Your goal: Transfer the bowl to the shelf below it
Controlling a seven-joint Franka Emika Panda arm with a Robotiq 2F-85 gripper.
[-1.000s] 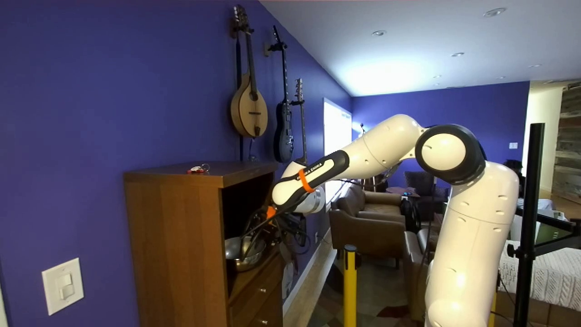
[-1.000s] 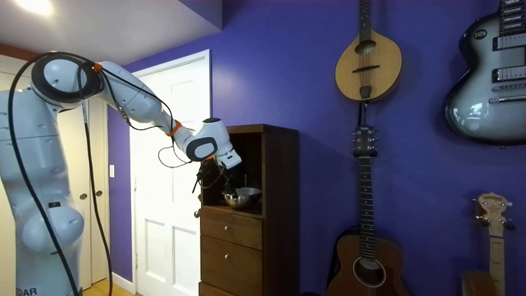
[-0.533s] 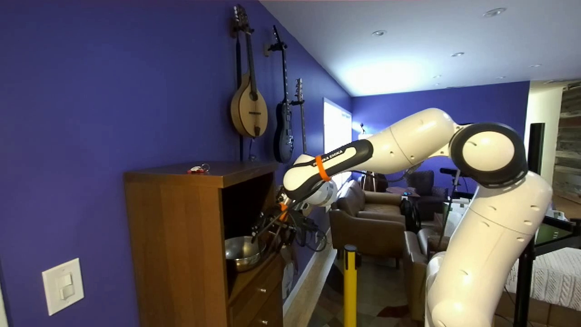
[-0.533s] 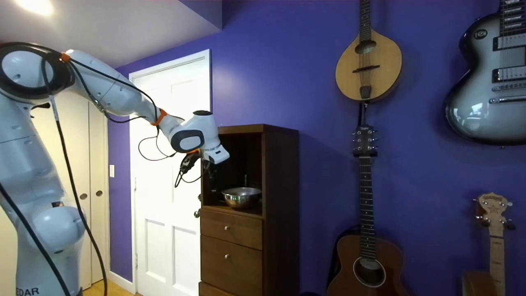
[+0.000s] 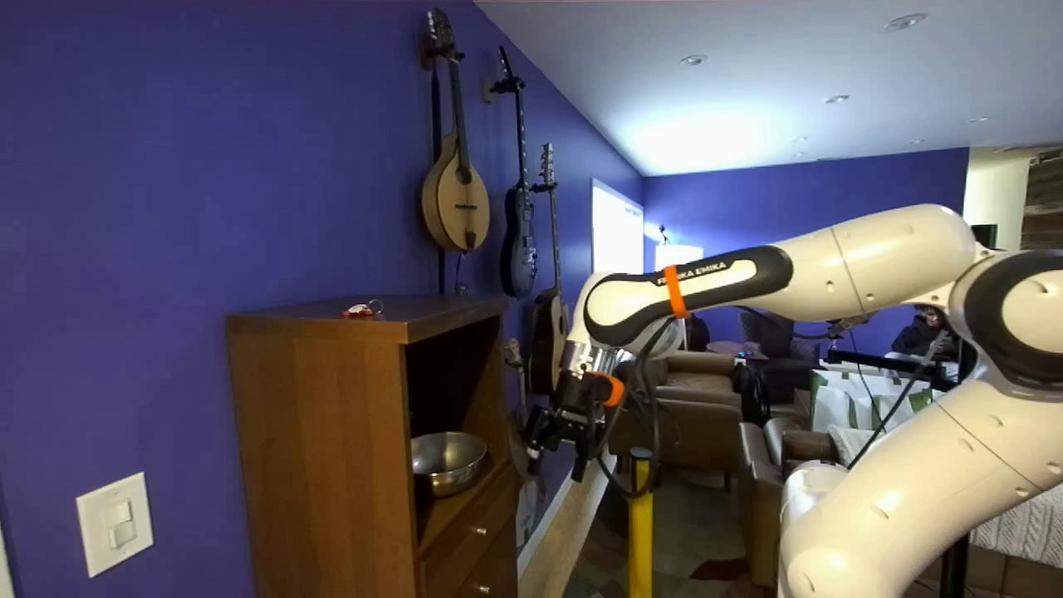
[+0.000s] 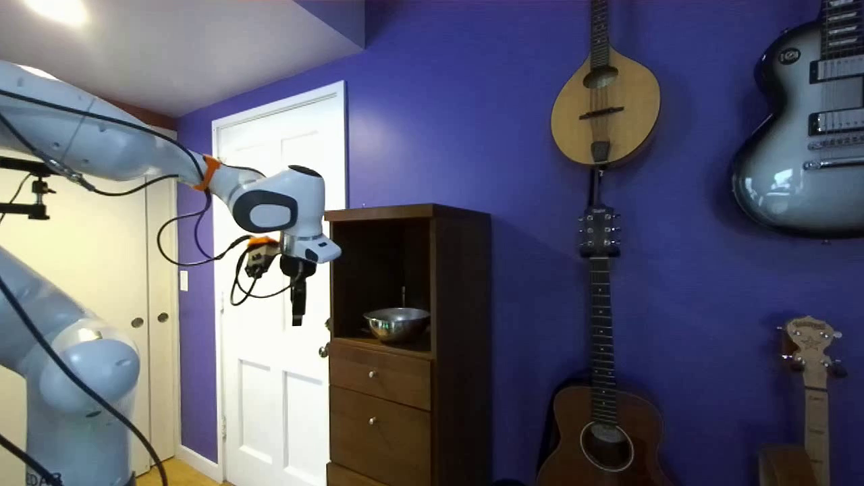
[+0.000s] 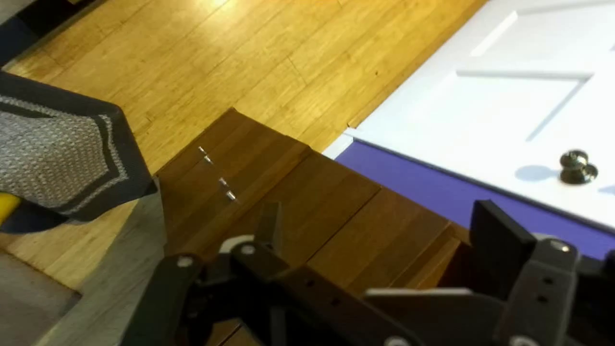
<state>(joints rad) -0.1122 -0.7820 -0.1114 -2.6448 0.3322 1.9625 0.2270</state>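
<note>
The shiny silver bowl [image 5: 449,463] stands upright on the brown wooden shelf [image 5: 440,522] inside the cabinet's open compartment. The bowl [image 6: 397,325] and the shelf [image 6: 417,348] show in both exterior views. My gripper [image 5: 555,467] hangs in the air outside the compartment, in front of the cabinet and apart from the bowl. In an exterior view the gripper [image 6: 297,320] points down, left of the cabinet. In the wrist view the gripper [image 7: 377,215] has its two fingers wide apart with nothing between them. The bowl is out of the wrist view.
The brown cabinet [image 5: 324,465] has drawers below the shelf and a flat top bearing small keys [image 5: 363,309]. A yellow post [image 5: 639,531] stands near the gripper. A white door [image 6: 280,378] is beside the cabinet. Guitars [image 6: 607,445] hang or stand along the purple wall.
My gripper has drawn back from the bowl and out of the compartment, and now points more straight down. The arm has retracted from the cabinet. The bowl has stayed in place on the shelf.
</note>
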